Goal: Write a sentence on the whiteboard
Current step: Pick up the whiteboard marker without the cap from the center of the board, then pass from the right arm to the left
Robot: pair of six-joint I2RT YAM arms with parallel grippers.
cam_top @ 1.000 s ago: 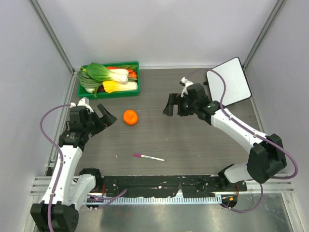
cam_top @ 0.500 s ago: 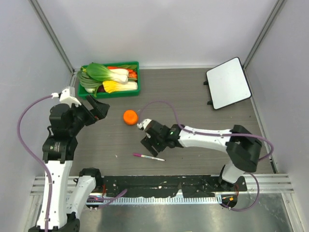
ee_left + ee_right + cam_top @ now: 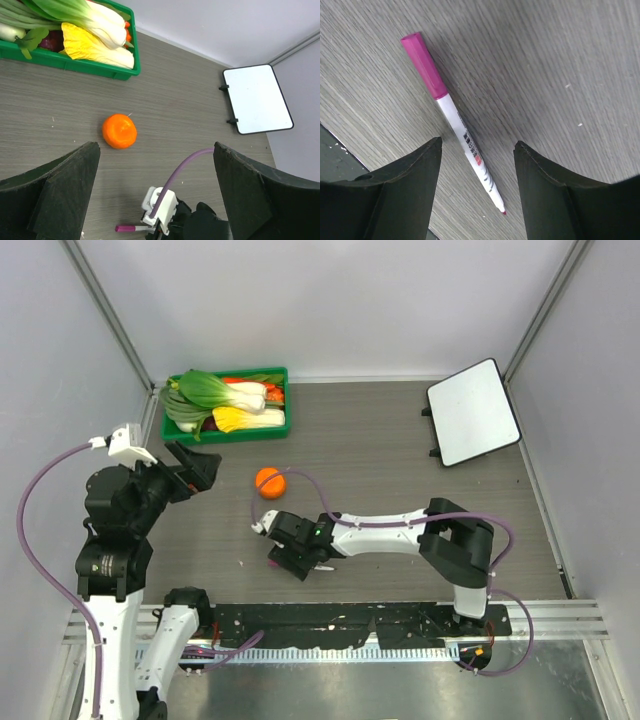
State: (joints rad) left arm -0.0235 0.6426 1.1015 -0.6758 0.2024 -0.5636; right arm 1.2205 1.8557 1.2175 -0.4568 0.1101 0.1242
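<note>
The whiteboard (image 3: 473, 412) lies at the far right with a thin black frame; its face (image 3: 257, 98) is blank, and no sentence is in view. A marker (image 3: 457, 125) with a white barrel and a pink end (image 3: 125, 228) lies on the table near the front edge. My right gripper (image 3: 290, 558) is low over it. In the right wrist view the jaws (image 3: 477, 144) straddle the barrel, open, with a gap on each side. Far to the left my left gripper (image 3: 195, 468) is raised and wide open (image 3: 155, 146), holding nothing.
An orange (image 3: 269, 481) sits on the table just beyond the right gripper. A green tray (image 3: 230, 430) of vegetables stands at the back left. The black base rail (image 3: 340, 620) runs close in front of the marker. Grey walls enclose the table on three sides.
My right arm has swung from beside the whiteboard down to the marker near the front edge, and its jaws have narrowed. The left arm has drawn back to the left and risen.
</note>
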